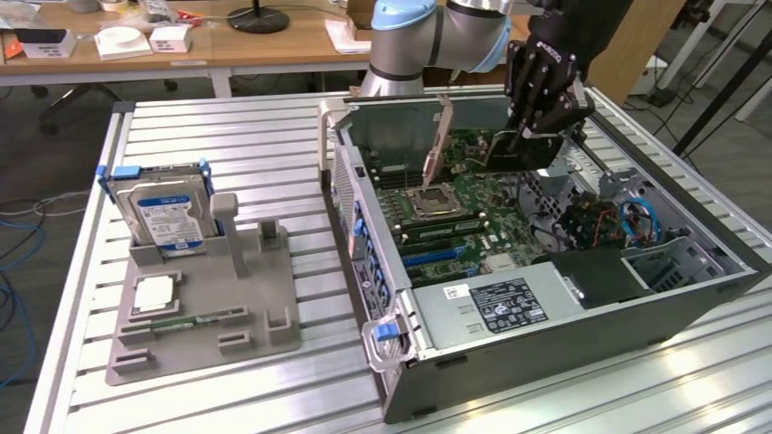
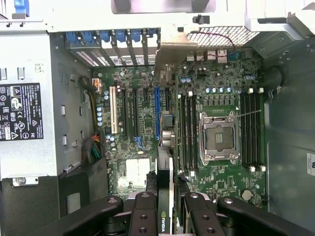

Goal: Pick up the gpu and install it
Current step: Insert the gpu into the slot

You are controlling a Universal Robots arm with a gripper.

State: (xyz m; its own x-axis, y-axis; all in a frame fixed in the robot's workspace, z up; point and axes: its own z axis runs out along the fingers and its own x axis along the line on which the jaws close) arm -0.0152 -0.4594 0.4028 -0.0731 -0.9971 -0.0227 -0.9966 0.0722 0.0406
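Note:
My gripper (image 1: 534, 136) is shut on the gpu (image 1: 513, 155), a dark flat card held on edge over the motherboard inside the open computer case (image 1: 389, 325). The card's silvery bracket end (image 1: 438, 140) points towards the case's rear wall. In the wrist view the gpu (image 2: 166, 147) appears edge-on between the black fingers (image 2: 143, 216), with the gripper (image 2: 167, 219) above it. It runs beside the blue expansion slot (image 2: 157, 113), and its bracket (image 2: 173, 49) is near the rear slot openings. I cannot tell whether the card's edge touches the slot.
The CPU socket (image 1: 435, 201) and the memory slots (image 2: 251, 128) lie beside the card. A power supply (image 1: 501, 303) fills the case's near end. At the exterior view's left, a grey fixture (image 1: 241, 312) holds a hard drive (image 1: 169, 212), a chip (image 1: 151, 294) and a RAM stick (image 1: 193, 321).

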